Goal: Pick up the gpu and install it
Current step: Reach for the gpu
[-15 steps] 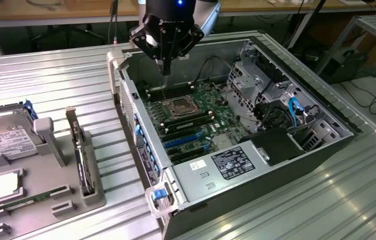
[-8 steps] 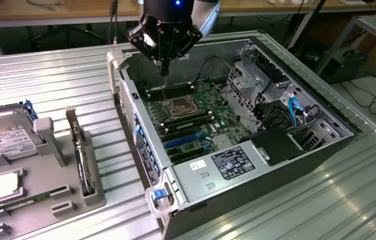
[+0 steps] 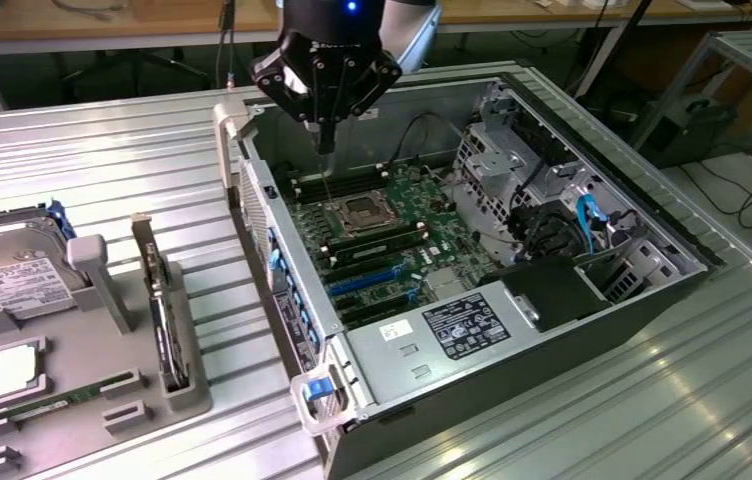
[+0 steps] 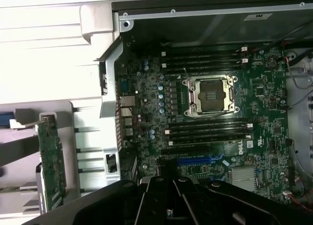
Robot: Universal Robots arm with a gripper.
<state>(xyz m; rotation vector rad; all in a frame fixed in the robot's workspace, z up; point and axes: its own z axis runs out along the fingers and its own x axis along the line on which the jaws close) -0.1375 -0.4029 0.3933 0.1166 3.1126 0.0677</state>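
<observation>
The gpu [image 3: 163,300] is a thin dark card standing on edge in a grey holder on the metal table, at the exterior view's left, its silver bracket toward the back. In the wrist view the gpu [image 4: 51,161] appears as a narrow board beside the case. My gripper [image 3: 325,138] hangs above the open computer case [image 3: 276,235], over the back part of the motherboard [image 3: 390,235] near the processor socket [image 4: 211,94]. Its fingers are shut together with nothing between them. The gripper [image 4: 168,208] is well apart from the gpu.
A silver hard drive [image 3: 16,275], a processor chip [image 3: 9,370] and a green memory stick [image 3: 76,395] sit in grey fixtures beside the gpu. Inside the case are a power supply [image 3: 463,325], drive cages [image 3: 510,160] and blue cables [image 3: 590,215].
</observation>
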